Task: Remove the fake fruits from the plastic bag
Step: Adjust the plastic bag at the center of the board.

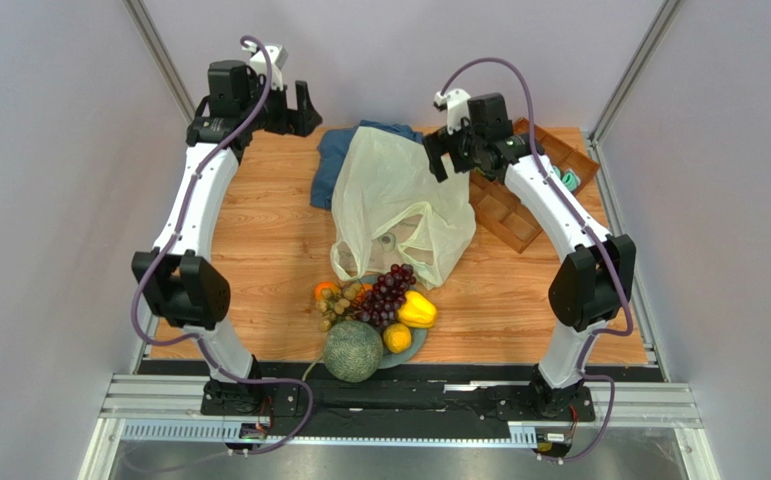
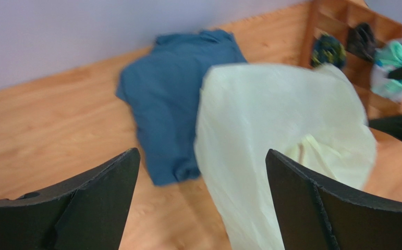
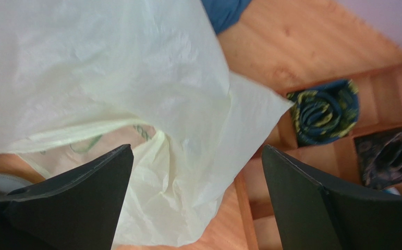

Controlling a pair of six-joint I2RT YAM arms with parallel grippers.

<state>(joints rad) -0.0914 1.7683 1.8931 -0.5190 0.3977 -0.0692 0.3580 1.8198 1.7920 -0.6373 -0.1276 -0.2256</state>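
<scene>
The fake fruits lie in a heap near the table's front edge: a netted green melon [image 1: 352, 351], dark purple grapes [image 1: 389, 293], a yellow piece [image 1: 418, 310], oranges [image 1: 396, 338] and small tan pieces [image 1: 337, 305]. Behind them the pale yellow-green plastic bag [image 1: 399, 200] sags crumpled on the table, its mouth toward the fruits. My left gripper [image 1: 307, 112] hangs open at the back left, apart from the bag [image 2: 281, 120]. My right gripper [image 1: 446, 150] is open just above the bag's far right corner [image 3: 109, 67]. Neither gripper [image 2: 202, 156] [image 3: 197, 151] holds anything.
A blue cloth [image 1: 337, 160] lies partly under the bag's far side. A wooden compartment tray [image 1: 519, 215] with rolled socks [image 3: 323, 112] stands at the back right, close to the right gripper. A grey dish rim [image 1: 417, 350] shows under the fruit heap.
</scene>
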